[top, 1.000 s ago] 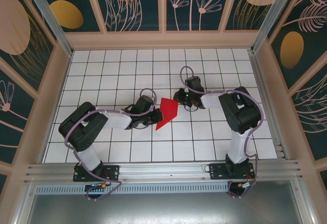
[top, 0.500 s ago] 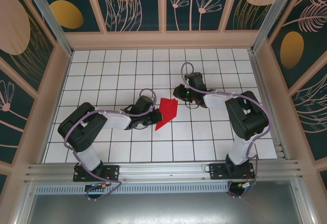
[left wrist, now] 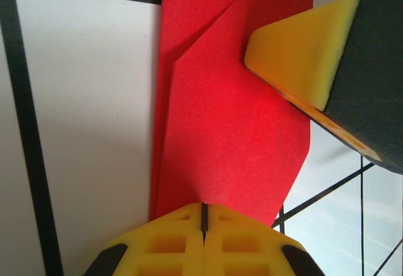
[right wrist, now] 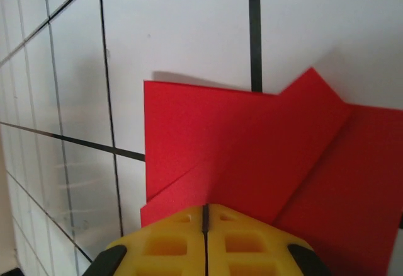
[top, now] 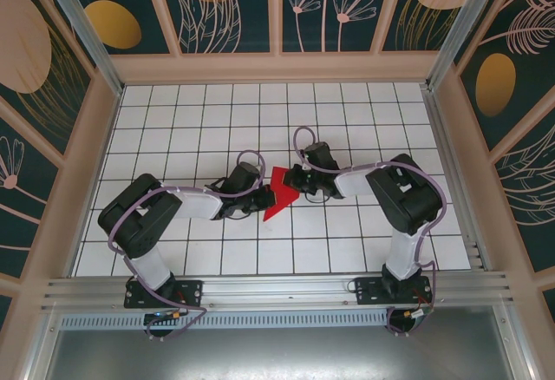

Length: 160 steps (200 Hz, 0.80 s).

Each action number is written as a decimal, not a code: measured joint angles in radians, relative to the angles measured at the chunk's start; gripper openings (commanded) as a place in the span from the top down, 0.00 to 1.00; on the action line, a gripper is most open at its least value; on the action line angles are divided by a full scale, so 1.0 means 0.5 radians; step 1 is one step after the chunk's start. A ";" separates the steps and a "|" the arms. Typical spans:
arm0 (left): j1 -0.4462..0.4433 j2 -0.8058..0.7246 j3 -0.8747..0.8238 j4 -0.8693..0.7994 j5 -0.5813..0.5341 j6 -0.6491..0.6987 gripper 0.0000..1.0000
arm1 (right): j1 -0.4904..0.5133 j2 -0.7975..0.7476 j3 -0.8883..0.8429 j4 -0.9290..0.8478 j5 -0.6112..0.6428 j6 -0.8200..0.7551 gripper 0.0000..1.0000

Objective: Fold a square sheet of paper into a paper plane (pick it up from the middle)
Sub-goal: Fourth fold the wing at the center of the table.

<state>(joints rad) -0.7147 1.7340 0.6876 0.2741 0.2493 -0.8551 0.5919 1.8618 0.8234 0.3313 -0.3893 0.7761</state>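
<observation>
Two closed claws meet on the half-folded red paper sheet [top: 277, 198], which lies flat on the grid table [top: 173, 137] mid-frame in the top view. Left gripper [top: 257, 196] sits at its left edge, right gripper [top: 296, 180] at its upper right. Pinching or just pressing: can't tell. To do it well, left pins and right rubs along the flap edge to sharpen the crease. Left wrist view resolves the layered flaps and the right's foam pad [left wrist: 296, 49] on them; top view gives the layout between the arms.

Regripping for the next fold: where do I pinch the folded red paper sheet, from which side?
Likely the folded red paper sheet's layered edge, low from the left hand's side: it lies flat, and the right hand sits on the far corner.
</observation>
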 measured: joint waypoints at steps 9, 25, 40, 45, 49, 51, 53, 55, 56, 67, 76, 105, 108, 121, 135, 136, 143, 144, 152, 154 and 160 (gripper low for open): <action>0.000 -0.007 0.001 -0.011 -0.002 0.005 1.00 | 0.000 0.002 0.000 0.005 0.001 0.000 0.93; 0.001 -0.017 0.001 -0.029 -0.004 0.016 1.00 | 0.002 0.005 0.000 0.005 0.006 0.000 0.93; 0.001 -0.036 0.000 -0.065 -0.011 0.030 1.00 | 0.008 0.006 0.000 0.005 0.012 -0.001 0.93; 0.001 -0.046 -0.001 -0.083 -0.016 0.034 0.99 | 0.008 0.006 0.000 0.005 0.012 -0.001 0.93; 0.001 -0.059 -0.001 -0.103 -0.017 0.036 0.99 | 0.010 0.006 0.000 0.005 0.012 -0.001 0.93; 0.001 -0.064 -0.002 -0.115 -0.018 0.036 0.99 | 0.010 0.006 0.000 0.005 0.012 -0.001 0.93; 0.001 -0.069 -0.002 -0.129 -0.020 0.037 0.99 | 0.010 0.006 0.000 0.005 0.012 0.000 0.93; 0.001 -0.079 -0.002 -0.144 -0.022 0.037 0.99 | 0.010 0.006 0.000 0.005 0.012 -0.001 0.93; 0.001 -0.083 -0.002 -0.149 -0.023 0.037 0.98 | 0.010 0.006 0.000 0.005 0.012 -0.001 0.93; 0.001 -0.134 -0.003 -0.261 -0.029 0.043 0.99 | 0.010 0.006 0.000 0.005 0.013 -0.001 0.93; 0.001 -0.179 -0.002 -0.358 -0.032 0.045 1.00 | 0.010 0.006 0.000 0.005 0.012 -0.002 0.93; 0.007 -0.270 0.065 -0.667 -0.011 0.050 1.00 | 0.010 0.008 0.002 0.004 0.011 -0.008 0.93; 0.008 -0.274 0.079 -0.684 -0.001 0.050 1.00 | 0.010 0.008 0.002 0.003 0.011 -0.008 0.93; 0.022 -0.292 0.119 -0.710 0.059 0.047 1.00 | 0.011 0.009 0.008 -0.007 0.012 -0.009 0.93; 0.049 -0.307 0.132 -0.674 0.146 0.023 1.00 | 0.011 0.011 0.015 -0.019 0.012 -0.016 0.93; 0.051 -0.307 0.132 -0.670 0.151 0.021 1.00 | 0.011 0.011 0.015 -0.019 0.012 -0.016 0.93; 0.071 -0.308 0.132 -0.639 0.204 -0.004 0.99 | 0.011 0.011 0.015 -0.020 0.012 -0.017 0.93; 0.072 -0.308 0.132 -0.636 0.211 -0.008 0.99 | 0.011 0.011 0.015 -0.020 0.012 -0.017 0.93; 0.093 -0.307 0.130 -0.596 0.262 -0.036 0.99 | 0.011 0.011 0.015 -0.020 0.012 -0.017 0.93; 0.098 -0.307 0.129 -0.582 0.275 -0.040 0.99 | 0.011 0.012 0.016 -0.020 0.012 -0.017 0.93; 0.110 -0.307 0.128 -0.546 0.314 -0.064 0.99 | 0.014 0.012 0.016 -0.020 0.012 -0.017 0.93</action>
<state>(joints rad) -0.6598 1.5803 0.7517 0.0010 0.4065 -0.8871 0.5987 1.8679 0.8314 0.3214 -0.3832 0.7677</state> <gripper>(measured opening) 0.064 0.075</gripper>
